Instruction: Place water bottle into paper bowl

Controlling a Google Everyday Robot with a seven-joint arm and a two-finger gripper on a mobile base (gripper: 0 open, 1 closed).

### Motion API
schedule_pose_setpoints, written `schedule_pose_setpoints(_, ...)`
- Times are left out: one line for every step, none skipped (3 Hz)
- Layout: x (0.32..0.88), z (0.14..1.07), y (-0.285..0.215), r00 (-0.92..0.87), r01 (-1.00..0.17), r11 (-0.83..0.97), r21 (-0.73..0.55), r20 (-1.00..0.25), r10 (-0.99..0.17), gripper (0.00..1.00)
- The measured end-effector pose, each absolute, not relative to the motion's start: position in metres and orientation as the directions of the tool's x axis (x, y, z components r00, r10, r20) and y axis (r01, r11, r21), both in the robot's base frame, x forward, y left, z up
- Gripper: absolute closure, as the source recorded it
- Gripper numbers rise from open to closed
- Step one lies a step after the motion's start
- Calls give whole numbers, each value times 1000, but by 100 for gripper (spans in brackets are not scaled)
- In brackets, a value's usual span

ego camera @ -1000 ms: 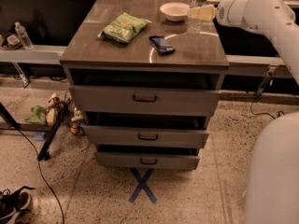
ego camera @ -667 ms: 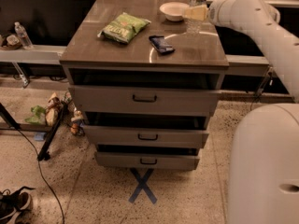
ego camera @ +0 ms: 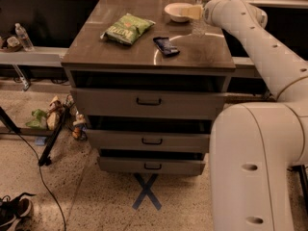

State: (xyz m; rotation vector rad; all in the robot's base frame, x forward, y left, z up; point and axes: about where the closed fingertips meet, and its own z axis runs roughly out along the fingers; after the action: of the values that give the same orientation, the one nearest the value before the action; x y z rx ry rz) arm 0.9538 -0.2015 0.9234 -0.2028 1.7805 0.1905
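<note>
The water bottle (ego camera: 201, 14), tall and clear with a small cap, stands upright at the back right of the wooden cabinet top (ego camera: 202, 57). The paper bowl (ego camera: 176, 11), white and shallow, sits just left of it, close to the bottle. My gripper (ego camera: 196, 12) comes in from the right at the bottle's mid-height, its pale fingers open around the bottle next to the bowl's right rim. I cannot tell whether the bottle's base touches the top.
A green snack bag (ego camera: 126, 28) and a dark blue packet (ego camera: 166, 45) lie on the cabinet top. Three drawers (ego camera: 149, 101) stand slightly open below. A small blue-label bottle (ego camera: 23, 36) stands on the left shelf. Cable, litter and shoes (ego camera: 12, 211) lie on the floor; my base (ego camera: 255, 167) stands at right.
My arm has swung left, carrying the gripper a little closer to the bowl. More of the arm and base now fills the right side.
</note>
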Motion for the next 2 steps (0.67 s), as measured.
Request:
schedule_pose_setpoints(964, 922, -194, -208, -249, 968, 32, -978, -21, 18)
schedule_pose_setpoints(970, 919, -190, -211, -258, 965, 43, -977, -12, 49)
